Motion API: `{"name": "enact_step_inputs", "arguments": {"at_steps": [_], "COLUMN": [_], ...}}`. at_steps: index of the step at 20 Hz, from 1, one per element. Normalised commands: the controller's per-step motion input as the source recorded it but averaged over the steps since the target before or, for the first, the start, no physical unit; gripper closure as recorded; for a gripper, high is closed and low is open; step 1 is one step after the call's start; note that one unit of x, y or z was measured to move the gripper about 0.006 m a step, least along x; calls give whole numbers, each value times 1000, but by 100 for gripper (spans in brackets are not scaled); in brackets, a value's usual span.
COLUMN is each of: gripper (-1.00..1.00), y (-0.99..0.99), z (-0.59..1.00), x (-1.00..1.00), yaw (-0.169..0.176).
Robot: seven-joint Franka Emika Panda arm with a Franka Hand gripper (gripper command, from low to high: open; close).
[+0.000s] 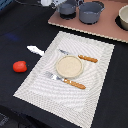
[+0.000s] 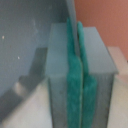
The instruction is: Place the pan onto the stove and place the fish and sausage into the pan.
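Pan (image 1: 67, 8) on stove (image 1: 107, 25); hand (image 2: 76, 75) clamped on pan handle (image 2: 71, 20); fish (image 1: 35, 49), sausage (image 1: 19, 66) beside placemat (image 1: 70, 70).

My tool (image 2: 76, 80) fills the wrist view: two flat, slab-like fingers (image 2: 59, 75) of pale blue-grey with squared edges and smooth faces. Each carries a pad of teal-green, rough and slightly fuzzy in texture, running the length of its inner side. In the exterior view only a small whitish rounded part of me (image 1: 46, 2) shows, blurred.
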Motion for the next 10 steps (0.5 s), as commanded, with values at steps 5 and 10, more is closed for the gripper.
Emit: {"name": "enact_step_inputs", "arguments": {"at_steps": [5,10], "gripper": [100,100], "y": [182,109], "z": [-134,-178], "x": [189,37], "yaw": [-9,0]}}
